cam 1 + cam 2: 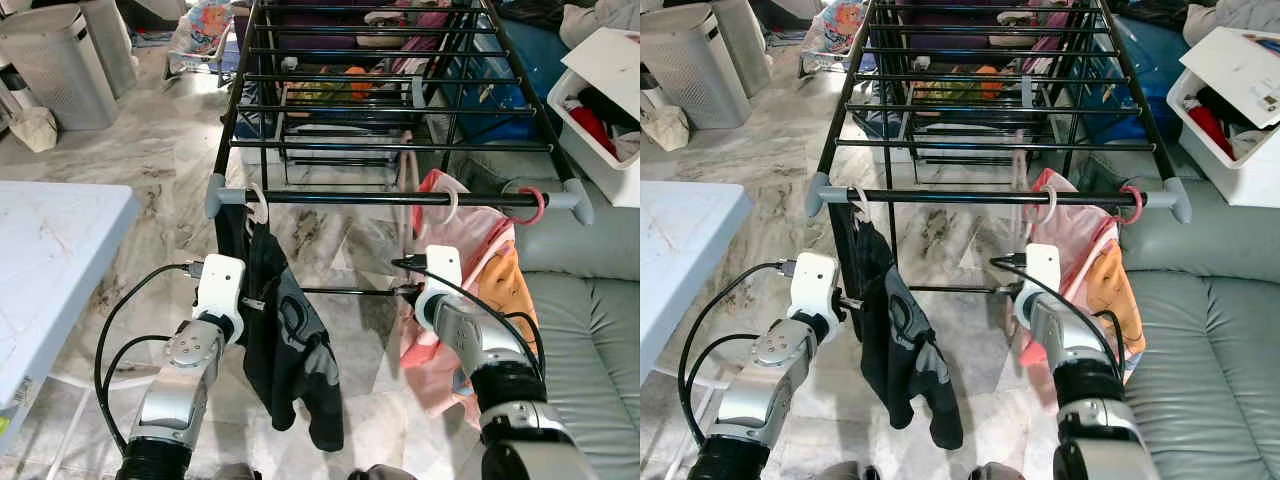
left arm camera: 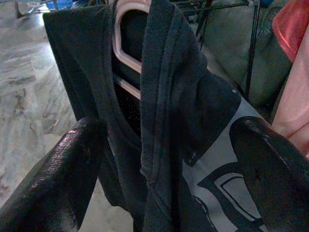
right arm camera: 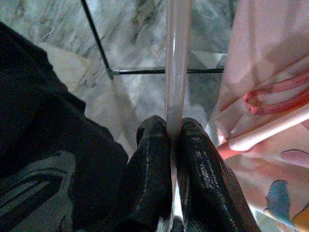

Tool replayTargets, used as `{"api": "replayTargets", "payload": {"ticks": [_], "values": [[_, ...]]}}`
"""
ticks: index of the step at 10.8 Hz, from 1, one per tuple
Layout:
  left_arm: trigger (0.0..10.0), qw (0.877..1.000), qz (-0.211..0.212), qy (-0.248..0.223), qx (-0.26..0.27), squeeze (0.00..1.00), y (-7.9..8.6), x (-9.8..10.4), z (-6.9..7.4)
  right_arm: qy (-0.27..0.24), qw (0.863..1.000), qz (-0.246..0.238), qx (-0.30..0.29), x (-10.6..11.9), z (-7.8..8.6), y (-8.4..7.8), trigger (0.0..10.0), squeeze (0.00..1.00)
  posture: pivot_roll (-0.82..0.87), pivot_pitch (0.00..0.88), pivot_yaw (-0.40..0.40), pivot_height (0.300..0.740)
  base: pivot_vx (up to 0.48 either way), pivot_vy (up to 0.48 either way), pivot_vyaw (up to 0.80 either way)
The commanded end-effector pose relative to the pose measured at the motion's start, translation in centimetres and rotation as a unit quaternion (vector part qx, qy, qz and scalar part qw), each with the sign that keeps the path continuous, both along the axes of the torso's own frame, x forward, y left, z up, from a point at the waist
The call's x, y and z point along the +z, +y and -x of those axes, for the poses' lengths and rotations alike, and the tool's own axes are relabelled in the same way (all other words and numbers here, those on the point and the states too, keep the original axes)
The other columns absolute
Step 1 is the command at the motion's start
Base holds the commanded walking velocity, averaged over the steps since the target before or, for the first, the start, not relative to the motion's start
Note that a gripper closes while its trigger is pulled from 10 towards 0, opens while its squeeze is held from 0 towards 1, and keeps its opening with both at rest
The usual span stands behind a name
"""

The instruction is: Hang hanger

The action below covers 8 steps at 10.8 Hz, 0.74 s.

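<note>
A black drying rack point(image 1: 400, 197) stands before me. From the left end of its front bar a dark printed shirt point(image 1: 290, 350) hangs on a pale hanger point(image 2: 126, 48). My left gripper point(image 2: 164, 159) is open, one finger on each side of that shirt. My right gripper point(image 3: 174, 130) is shut on the thin bar of a pale pink hanger point(image 3: 176, 58). That hanger rises, blurred, toward the front bar point(image 1: 405, 175). Just right of it, pink and orange garments point(image 1: 470, 250) hang from a white hook and a red hook.
A white table point(image 1: 50, 250) stands at my left and a grey sofa point(image 1: 590, 330) at my right. A white bin of clothes point(image 1: 600, 110) sits on the sofa's far end. A grey laundry basket point(image 1: 55, 65) is far left. Marble floor lies under the rack.
</note>
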State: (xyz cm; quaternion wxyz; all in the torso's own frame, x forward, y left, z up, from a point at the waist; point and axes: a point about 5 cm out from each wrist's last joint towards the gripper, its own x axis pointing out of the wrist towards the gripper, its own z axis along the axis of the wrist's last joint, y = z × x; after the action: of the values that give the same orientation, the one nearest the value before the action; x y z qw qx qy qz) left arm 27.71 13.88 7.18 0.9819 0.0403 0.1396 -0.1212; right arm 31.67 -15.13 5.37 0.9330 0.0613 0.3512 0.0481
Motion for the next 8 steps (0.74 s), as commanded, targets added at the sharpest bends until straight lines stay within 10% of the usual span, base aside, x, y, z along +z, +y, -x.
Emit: {"api": "replayTargets", "payload": {"ticks": [1, 6, 7, 8], "values": [[10.0, 1.0, -0.005, 0.001, -0.003, 0.0, -0.14, -0.02, -0.11, 0.072, 0.997, -0.006, 0.019, -2.47, 1.93, 0.93, 10.0, 0.0, -0.03, 0.033, 0.0, 0.74, 0.0, 0.0, 0.0], [10.0, 1.0, -0.003, 0.003, -0.002, 0.0, -0.29, -0.12, -0.09, 0.074, 0.997, 0.008, 0.036, -2.56, 2.69, 1.13, 10.0, 0.0, -0.03, 0.035, -0.004, 0.74, 0.0, 0.0, 0.0], [10.0, 1.0, -0.004, 0.005, -0.002, 0.0, -0.27, -0.18, -0.09, 0.071, 0.997, 0.009, 0.032, -2.56, 2.89, 0.85, 10.0, 1.0, -0.03, 0.035, -0.004, 0.74, 0.0, 0.0, 0.0], [10.0, 1.0, -0.004, 0.005, -0.002, 0.0, -0.28, -0.18, -0.11, 0.066, 0.997, 0.015, 0.037, -2.49, 2.91, 0.77, 10.0, 1.0, -0.03, 0.036, -0.003, 0.74, 0.0, 0.0, 0.0]]}}
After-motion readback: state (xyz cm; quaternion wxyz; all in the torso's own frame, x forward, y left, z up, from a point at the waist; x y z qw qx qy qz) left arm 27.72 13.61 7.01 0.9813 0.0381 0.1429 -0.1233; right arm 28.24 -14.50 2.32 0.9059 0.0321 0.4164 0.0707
